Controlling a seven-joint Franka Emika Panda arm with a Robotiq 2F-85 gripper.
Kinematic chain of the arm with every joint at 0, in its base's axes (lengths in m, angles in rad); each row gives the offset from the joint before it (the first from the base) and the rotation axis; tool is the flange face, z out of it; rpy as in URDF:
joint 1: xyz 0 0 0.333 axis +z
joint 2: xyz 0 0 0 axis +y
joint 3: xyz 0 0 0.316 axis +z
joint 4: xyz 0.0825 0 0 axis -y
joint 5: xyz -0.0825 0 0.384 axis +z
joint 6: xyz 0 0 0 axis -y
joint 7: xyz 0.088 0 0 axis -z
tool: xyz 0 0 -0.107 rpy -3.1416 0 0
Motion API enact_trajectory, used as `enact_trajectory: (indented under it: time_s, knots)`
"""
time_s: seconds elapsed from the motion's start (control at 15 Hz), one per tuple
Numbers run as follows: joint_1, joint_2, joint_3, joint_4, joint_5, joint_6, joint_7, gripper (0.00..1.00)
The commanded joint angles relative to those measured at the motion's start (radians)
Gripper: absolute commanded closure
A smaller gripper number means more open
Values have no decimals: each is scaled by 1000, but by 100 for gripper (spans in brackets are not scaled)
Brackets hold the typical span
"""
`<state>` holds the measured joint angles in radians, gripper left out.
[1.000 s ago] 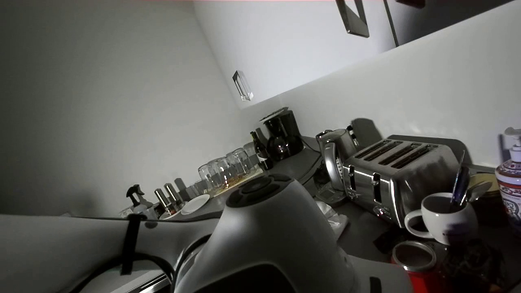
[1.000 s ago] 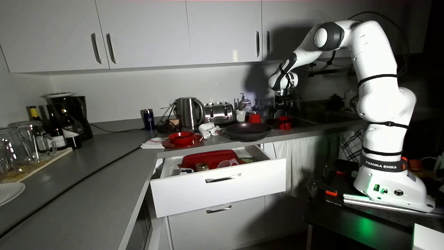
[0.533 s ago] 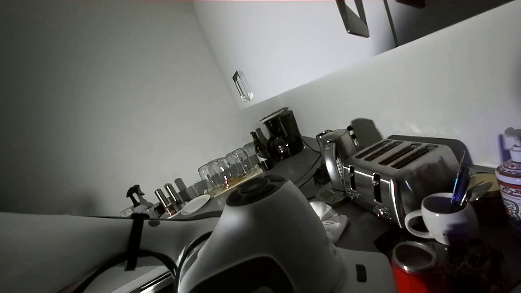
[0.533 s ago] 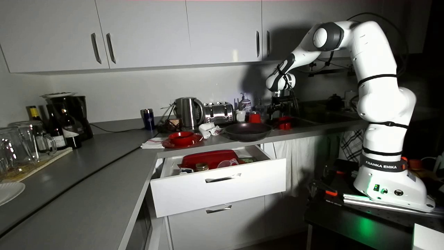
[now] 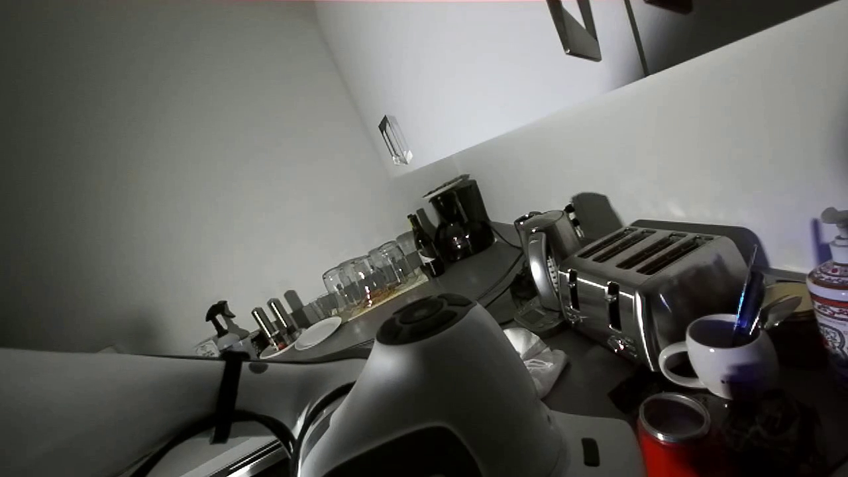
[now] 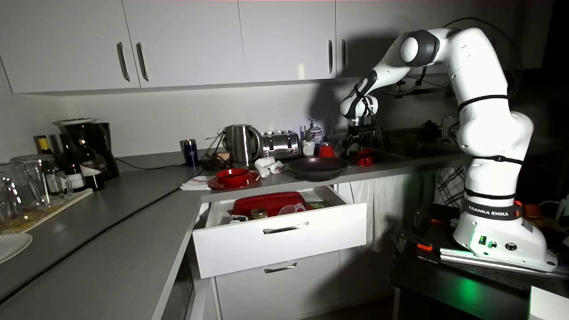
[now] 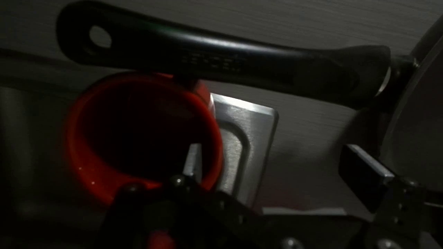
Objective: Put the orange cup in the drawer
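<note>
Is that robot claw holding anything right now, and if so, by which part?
Nothing is held. The gripper stands open; in the wrist view one finger overlaps the orange cup, but the other stands off to the side, with nothing clamped between.

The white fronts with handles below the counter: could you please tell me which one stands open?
The upper drawer: it is pulled out, its inside showing, while the lower front is shut.

In an exterior view, the pan (image 6: 318, 169) stands on the counter (image 6: 111, 253) near centre, bowl (image 6: 233, 180) left, cup (image 6: 365, 161) right; the drawer (image 6: 280, 246) lies below, lower centre.
</note>
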<state>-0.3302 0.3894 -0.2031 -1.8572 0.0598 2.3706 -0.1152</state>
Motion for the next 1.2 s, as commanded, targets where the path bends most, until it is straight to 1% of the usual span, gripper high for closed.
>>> enact_trajectory:
  time_s: [0.0, 0.33, 0.4, 0.47, 0.53, 0.6, 0.73, 0.93, 1.0, 1.07, 1.13]
  knots:
    - [-17, 12, 4, 17, 27, -2, -22, 0]
    - [-38, 17, -3, 22, 45, -10, -14, 0]
    - [-42, 18, -3, 22, 49, -10, -14, 9]
    - [-45, 19, -3, 22, 52, -10, -14, 28]
    - [-47, 19, -2, 22, 54, -10, -14, 33]
    - [-48, 18, -2, 21, 55, -10, -13, 42]
    - [-49, 16, -1, 19, 56, -8, -15, 56]
    - [-49, 12, 0, 17, 59, -6, -17, 80]
    - [-49, 12, 0, 16, 60, -6, -18, 87]
    - [-49, 11, 0, 15, 61, -6, -18, 91]
    - [-50, 11, 0, 15, 62, -5, -18, 93]
